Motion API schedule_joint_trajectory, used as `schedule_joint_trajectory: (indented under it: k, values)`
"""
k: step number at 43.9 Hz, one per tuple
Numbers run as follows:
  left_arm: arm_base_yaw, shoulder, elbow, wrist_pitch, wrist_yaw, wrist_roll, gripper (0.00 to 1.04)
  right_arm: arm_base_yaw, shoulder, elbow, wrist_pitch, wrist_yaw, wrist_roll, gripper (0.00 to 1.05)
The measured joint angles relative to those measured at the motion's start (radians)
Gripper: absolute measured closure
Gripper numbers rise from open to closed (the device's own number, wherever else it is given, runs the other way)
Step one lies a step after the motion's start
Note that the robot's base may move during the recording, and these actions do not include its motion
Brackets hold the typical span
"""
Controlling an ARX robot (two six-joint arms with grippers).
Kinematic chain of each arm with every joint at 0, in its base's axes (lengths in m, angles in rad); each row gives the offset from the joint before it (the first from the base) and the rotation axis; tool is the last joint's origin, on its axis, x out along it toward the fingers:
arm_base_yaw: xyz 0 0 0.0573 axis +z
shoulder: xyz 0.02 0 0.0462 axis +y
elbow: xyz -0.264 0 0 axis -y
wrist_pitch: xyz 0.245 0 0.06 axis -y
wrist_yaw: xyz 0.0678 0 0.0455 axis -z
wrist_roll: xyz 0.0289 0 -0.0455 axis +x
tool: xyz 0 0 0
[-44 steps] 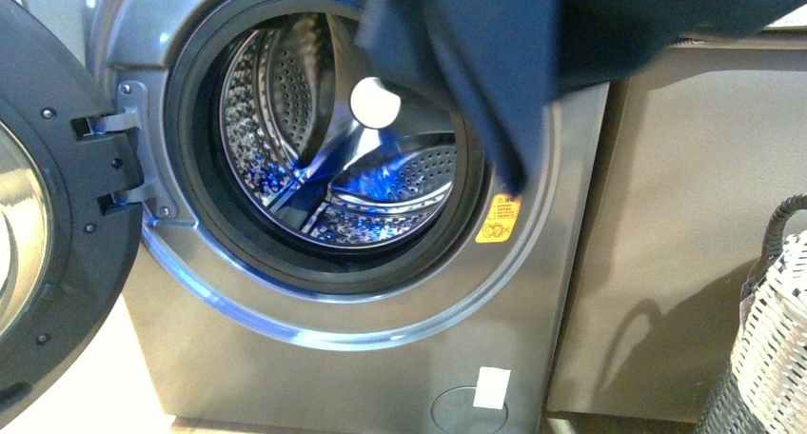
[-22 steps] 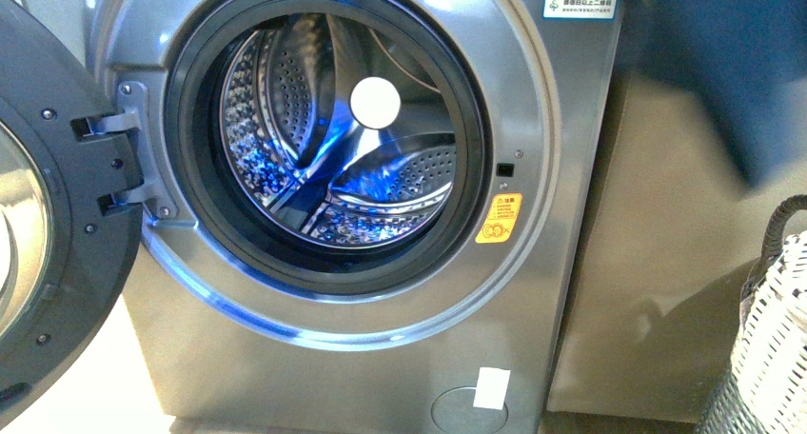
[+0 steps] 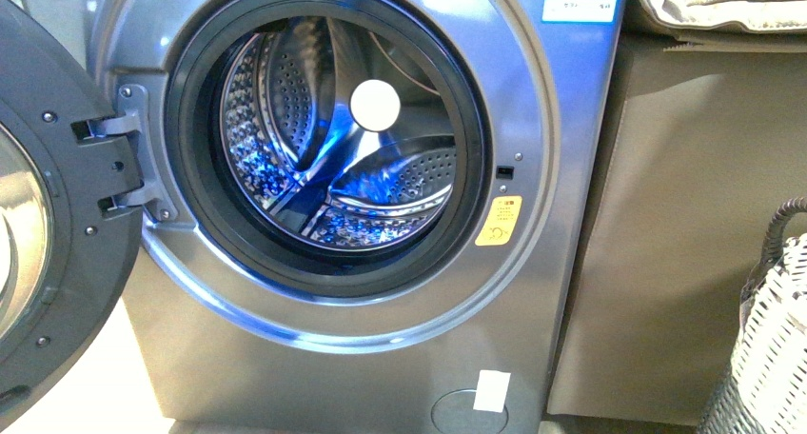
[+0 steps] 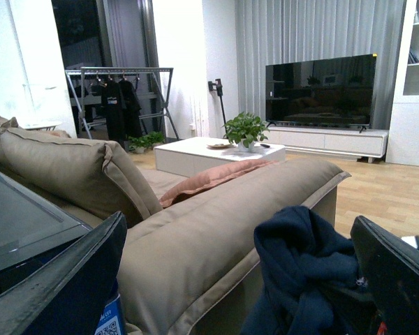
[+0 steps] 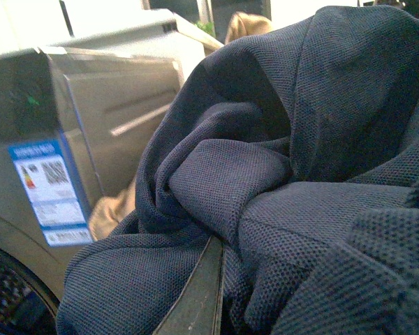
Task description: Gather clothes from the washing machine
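Already out of the washing machine (image 3: 571, 187) drum: clothes (image 5: 279, 181) bunched high around right gripper (image 5: 206, 287), seemingly clamped, likely for carrying to basket (image 3: 776, 358). Left gripper (image 4: 239, 234) spread wide, gripping nothing, kept clear.

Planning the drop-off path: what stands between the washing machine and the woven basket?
Front view: only a tan sofa side stands between washing machine and basket, close beside the machine.

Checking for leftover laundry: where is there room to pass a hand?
The perforated steel drum of the grey front-loading washing machine looks bare: a hand passes straight through its round mouth. The open dark round door crowds its left; the grey-white woven basket stands at the lower right.
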Motion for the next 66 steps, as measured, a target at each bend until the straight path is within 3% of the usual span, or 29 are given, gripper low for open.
schedule_joint_trajectory:
  k: [2,3,5,8,10,13,20,28,30,33,44,54,61,66]
  values:
    - [0.0,0.0,0.0,0.0,0.0,0.0,0.06,-0.016,0.031,-0.039,0.005,0.002,-0.031,0.95]
    - [-0.01,0.004,0.018,-0.028,-0.06,0.0,0.08,-0.023,0.051,-0.058,0.014,0.006,-0.047,0.95]
    - [-0.028,-0.027,0.015,-0.216,-0.383,-0.021,0.18,-0.036,0.097,-0.09,0.037,0.014,-0.068,0.95]
    - [-0.016,-0.135,-0.16,-0.25,-0.644,-0.027,0.29,-0.048,0.146,-0.112,0.061,0.022,-0.078,0.95]
    - [0.003,-0.219,-0.304,-0.198,-0.744,-0.028,0.36,-0.055,0.17,-0.122,0.072,0.031,-0.084,0.95]
    - [0.043,-0.338,-0.491,-0.119,-0.801,-0.03,0.45,-0.067,0.212,-0.14,0.091,0.04,-0.095,0.95]
    - [0.179,-0.647,-0.981,0.077,-0.741,-0.039,0.72,-0.076,0.297,-0.174,0.134,0.05,-0.122,0.95]
    - [0.279,-0.834,-1.354,0.203,-0.618,-0.047,1.02,-0.071,0.393,-0.205,0.172,0.067,-0.168,0.95]
    - [0.306,-0.863,-1.442,0.229,-0.579,-0.048,1.01,-0.071,0.428,-0.213,0.174,0.08,-0.177,0.95]
    - [0.344,-0.897,-1.542,0.259,-0.541,-0.049,1.01,-0.072,0.458,-0.219,0.158,0.087,-0.181,0.86]
    - [0.46,-1.05,-1.752,0.333,-0.44,-0.049,1.01,-0.083,0.434,-0.29,0.082,0.031,-0.177,0.43]
    - [0.532,-1.145,-1.881,0.358,-0.377,-0.049,1.01,-0.07,0.202,-0.334,0.039,-0.039,-0.105,0.06]
    - [0.567,-1.198,-1.939,0.362,-0.336,-0.049,1.01,-0.014,0.024,-0.32,0.029,-0.023,-0.065,0.07]
    - [0.65,-1.241,-1.97,0.361,-0.243,-0.049,1.01,0.039,-0.081,-0.292,0.007,0.006,-0.034,0.07]
